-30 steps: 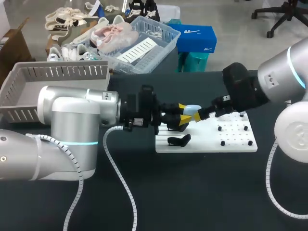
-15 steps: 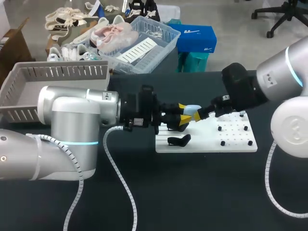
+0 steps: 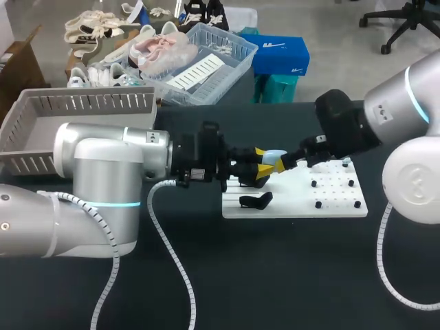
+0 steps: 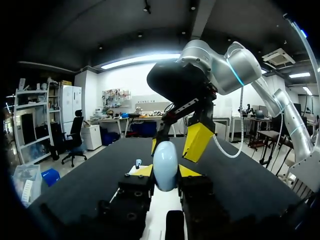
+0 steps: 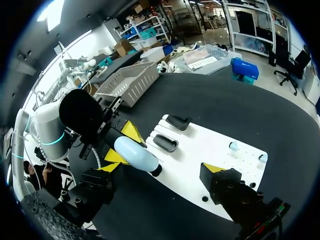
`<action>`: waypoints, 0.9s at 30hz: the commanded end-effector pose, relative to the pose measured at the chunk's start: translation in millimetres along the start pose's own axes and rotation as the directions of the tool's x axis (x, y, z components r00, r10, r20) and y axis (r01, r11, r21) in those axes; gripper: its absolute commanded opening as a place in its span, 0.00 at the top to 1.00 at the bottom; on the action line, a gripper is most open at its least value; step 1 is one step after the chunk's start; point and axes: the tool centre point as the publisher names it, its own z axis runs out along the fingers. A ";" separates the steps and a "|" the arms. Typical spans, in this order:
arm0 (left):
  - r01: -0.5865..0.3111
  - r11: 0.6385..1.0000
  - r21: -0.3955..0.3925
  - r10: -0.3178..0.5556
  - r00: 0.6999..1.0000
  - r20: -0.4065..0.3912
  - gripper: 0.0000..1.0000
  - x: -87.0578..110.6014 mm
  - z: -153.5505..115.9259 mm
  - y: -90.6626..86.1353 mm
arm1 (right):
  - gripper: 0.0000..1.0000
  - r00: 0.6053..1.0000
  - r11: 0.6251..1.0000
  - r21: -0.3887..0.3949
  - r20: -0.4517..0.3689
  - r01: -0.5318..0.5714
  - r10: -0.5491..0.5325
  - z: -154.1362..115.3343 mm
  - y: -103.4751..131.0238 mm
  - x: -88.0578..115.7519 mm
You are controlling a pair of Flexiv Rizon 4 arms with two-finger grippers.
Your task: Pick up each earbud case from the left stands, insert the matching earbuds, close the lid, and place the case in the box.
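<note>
L hand (image 4: pixel 165 172) pinching pale-blue earbud case (image 4: pixel 165 165); R hand (image 5: pixel 160 168) spread.
Case held above white board's (image 3: pixel 337 205) far-left corner, approx mid tabletop (image 3: pixel 275 275). R hand's yellow tips wide apart, just by the case; contact unclear.

I see the pale-blue case (image 4: pixel 165 167) as smooth, glossy plastic; the white board (image 3: pixel 295 205) looks matt, the table (image 3: pixel 275 275) dull black.

Pale-blue rounded earbud case (image 3: pixel 273 157) aloft over the white board (image 3: pixel 302 203), near its black stands (image 5: pixel 165 142).
</note>
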 end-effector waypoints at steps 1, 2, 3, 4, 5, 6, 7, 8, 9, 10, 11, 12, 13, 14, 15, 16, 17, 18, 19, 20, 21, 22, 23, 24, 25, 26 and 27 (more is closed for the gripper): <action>-0.001 1.000 -0.002 0.001 1.000 0.003 1.00 0.6 0.2 -0.3 | 0.00 1.000 1.000 0.007 -0.001 -0.003 0.003 2.1 -0.5 -1.0; -0.001 1.000 -0.002 0.001 1.000 0.003 1.00 0.6 0.2 -0.3 | 0.00 1.000 1.000 0.009 -0.002 -0.004 0.004 2.3 -0.7 -1.0; -0.001 1.000 -0.002 0.001 1.000 0.003 1.00 0.6 0.2 -0.3 | 0.00 1.000 1.000 0.010 -0.002 -0.005 0.005 2.4 -0.7 -1.0; -0.001 1.000 -0.002 0.001 1.000 0.003 1.00 0.6 0.2 -0.3 | 0.00 1.000 1.000 0.010 -0.002 -0.005 0.005 2.4 -0.7 -1.1; -0.001 1.000 -0.002 0.001 1.000 0.003 1.00 0.6 0.2 -0.3 | 0.00 1.000 1.000 0.011 -0.002 -0.006 0.006 2.5 -0.7 -1.1; -0.001 1.000 -0.002 0.001 1.000 0.003 1.00 0.6 0.2 -0.3 | 0.00 1.000 1.000 0.011 -0.002 -0.006 0.006 2.6 -0.7 -1.1; -0.001 1.000 -0.002 0.001 1.000 0.003 1.00 0.6 0.2 -0.3 | 0.00 1.000 1.000 0.012 -0.002 -0.007 0.007 2.7 -0.8 -1.3; -0.001 1.000 -0.002 0.001 1.000 0.003 1.00 0.6 0.2 -0.3 | 0.00 1.000 1.000 0.013 -0.002 -0.008 0.008 2.7 -1.0 -1.7; -0.001 1.000 -0.002 0.001 1.000 0.003 1.00 0.6 0.2 -0.3 | 0.00 1.000 1.000 0.013 -0.002 -0.009 0.009 2.7 -1.3 -2.0; -0.001 1.000 -0.002 0.001 1.000 0.003 1.00 0.6 0.2 -0.3 | 0.00 1.000 1.000 0.014 -0.001 -0.011 0.011 2.6 -1.7 -2.4; -0.001 1.000 -0.002 0.001 1.000 0.003 1.00 0.6 0.2 -0.3 | 0.00 1.000 1.000 0.014 0.000 -0.013 0.013 2.5 -2.1 -2.6; -0.001 1.000 -0.002 0.001 1.000 0.003 1.00 0.6 0.2 -0.3 | 0.00 1.000 1.000 0.014 0.001 -0.014 0.014 2.4 -2.3 -2.7; -0.001 1.000 -0.002 0.001 1.000 0.003 1.00 0.6 0.2 -0.3 | 0.00 1.000 1.000 0.014 0.001 -0.014 0.014 2.5 -2.4 -2.8; -0.001 1.000 -0.002 0.001 1.000 0.003 1.00 0.6 0.2 -0.3 | 0.00 1.000 1.000 0.014 0.001 -0.015 0.015 2.5 -2.5 -2.7; -0.001 1.000 -0.002 0.001 1.000 0.003 1.00 0.6 0.2 -0.3 | 0.00 1.000 1.000 0.014 0.002 -0.016 0.016 2.5 -2.5 -2.7; -0.001 1.000 -0.002 0.001 1.000 0.003 1.00 0.6 0.2 -0.3 | 0.00 1.000 1.000 0.015 0.003 -0.016 0.016 2.5 -2.5 -2.8; -0.001 1.000 -0.002 0.001 1.000 0.003 1.00 0.6 0.2 -0.3 | 0.00 1.000 1.000 0.015 0.003 -0.016 0.016 2.4 -2.4 -2.9; -0.001 1.000 -0.002 0.001 1.000 0.003 1.00 0.6 0.2 -0.3 | 0.00 1.000 1.000 0.015 0.003 -0.016 0.016 2.3 -2.3 -3.1; -0.001 1.000 -0.002 0.001 1.000 0.003 1.00 0.6 0.2 -0.3 | 0.00 1.000 1.000 0.016 0.003 -0.015 0.015 2.2 -2.2 -3.2; -0.001 1.000 -0.002 0.001 1.000 0.003 1.00 0.6 0.2 -0.3 | 0.00 1.000 1.000 0.017 0.003 -0.015 0.015 2.1 -2.2 -3.2; -0.001 1.000 -0.002 0.001 1.000 0.003 1.00 0.6 0.2 -0.3 | 0.00 1.000 1.000 0.017 0.003 -0.015 0.015 2.1 -2.2 -3.2; -0.001 1.000 -0.002 0.001 1.000 0.003 1.00 0.6 0.2 -0.3 | 0.00 1.000 1.000 0.018 0.003 -0.015 0.015 2.0 -2.3 -3.3; -0.001 1.000 -0.002 0.001 1.000 0.003 1.00 0.6 0.2 -0.3 | 0.00 1.000 1.000 0.019 0.003 -0.015 0.015 2.0 -2.5 -3.3; -0.001 1.000 -0.002 0.001 1.000 0.003 1.00 0.6 0.2 -0.3 | 0.00 1.000 1.000 0.020 0.003 -0.016 0.016 2.0 -2.7 -3.4; -0.001 1.000 -0.002 0.001 1.000 0.003 1.00 0.6 0.2 -0.3 | 0.00 1.000 1.000 0.020 0.003 -0.016 0.015 1.9 -2.8 -3.6; -0.001 1.000 -0.002 0.001 1.000 0.003 1.00 0.6 0.2 -0.3 | 0.00 1.000 1.000 0.021 0.003 -0.015 0.015 1.6 -3.0 -4.0; -0.001 1.000 -0.002 0.001 1.000 0.003 1.00 0.6 0.2 -0.3 | 0.00 1.000 1.000 0.021 0.003 -0.014 0.014 1.2 -3.2 -4.6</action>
